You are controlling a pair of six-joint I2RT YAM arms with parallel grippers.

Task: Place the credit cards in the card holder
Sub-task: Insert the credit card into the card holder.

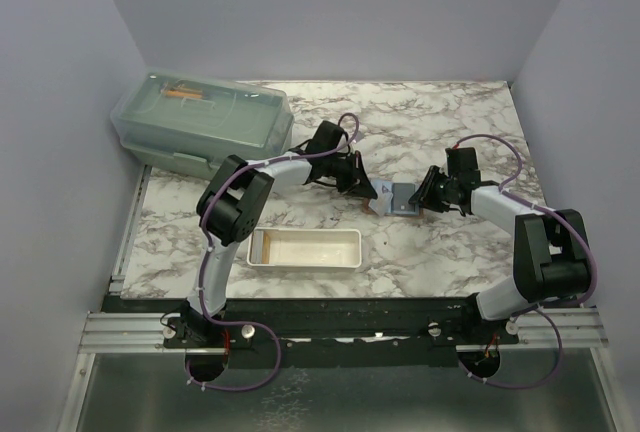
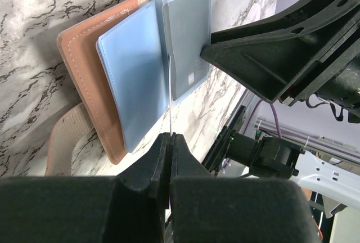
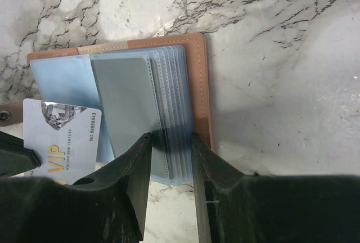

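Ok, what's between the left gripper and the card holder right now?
Only the white VIP card pinched in the left gripper. It shows edge-on in the left wrist view, reaching over the open card holder.

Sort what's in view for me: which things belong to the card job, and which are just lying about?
Part of the job:
- card holder, lying open
- white VIP card, held in the left gripper
- grey card, already in a sleeve

Just lying about:
- white tray
- lidded clear storage box
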